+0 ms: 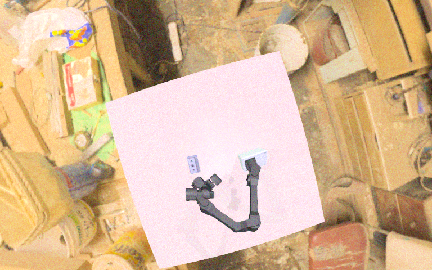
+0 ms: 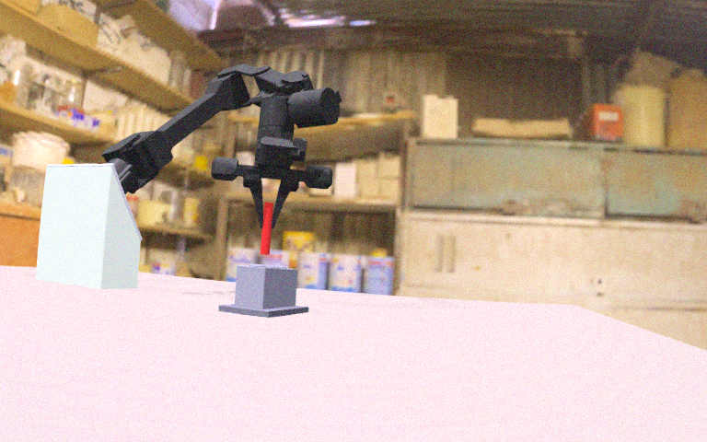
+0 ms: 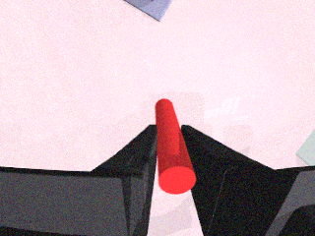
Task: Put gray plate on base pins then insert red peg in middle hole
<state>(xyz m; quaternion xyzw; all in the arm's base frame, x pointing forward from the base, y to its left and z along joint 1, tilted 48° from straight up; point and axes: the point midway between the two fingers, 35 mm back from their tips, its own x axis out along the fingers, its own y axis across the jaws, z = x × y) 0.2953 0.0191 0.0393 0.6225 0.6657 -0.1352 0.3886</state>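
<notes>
The red peg (image 2: pixel 265 242) (image 3: pixel 168 143) stands nearly upright in my gripper (image 2: pixel 267 225) (image 3: pixel 168 132), which is shut on it. The peg's lower end is in the air. In the exterior view it appears above the base, but the wrist view shows bare table below it and the base off at the top edge. The gray base (image 2: pixel 263 312) (image 3: pixel 157 9) stands on the table, a block on a wider foot. The gray plate (image 1: pixel 193 167) seems to lie flat on top of the base, with a row of three dark spots; pins and holes are too small to tell apart.
The pale mint mounting block (image 1: pixel 243 163) (image 2: pixel 73 224) (image 3: pixel 308 150) carries the arm's root, to the right of the base in the top view. The arm (image 1: pixel 253 194) (image 2: pixel 190 117) bends round from it. The pale table (image 1: pixel 203 108) (image 2: pixel 365 375) ends well beyond the base.
</notes>
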